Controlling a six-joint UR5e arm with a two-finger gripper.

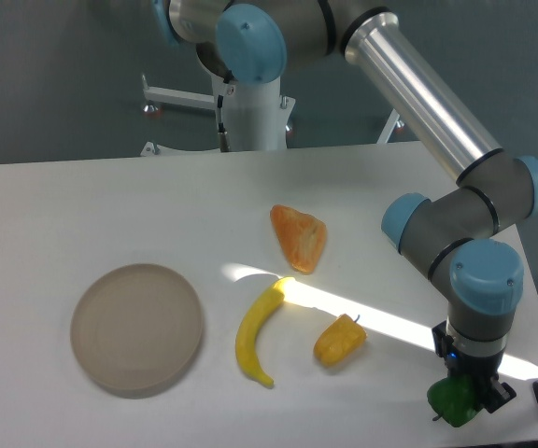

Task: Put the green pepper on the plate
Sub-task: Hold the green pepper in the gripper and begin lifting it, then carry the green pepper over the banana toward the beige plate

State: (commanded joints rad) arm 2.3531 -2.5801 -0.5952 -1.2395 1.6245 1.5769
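Note:
The green pepper (452,400) is glossy dark green and is held up above the front right of the table, in my gripper (470,392). The fingers stand around the pepper and look closed on it, though the wrist hides most of them. The beige plate (136,328) lies flat at the front left, far from the gripper, with nothing on it.
A yellow banana (256,331) lies right of the plate. A small yellow-orange pepper (338,341) sits beside it. A larger orange-brown piece of bread lies further back. The table's right edge is close to the gripper. The arm's base (250,112) stands at the back.

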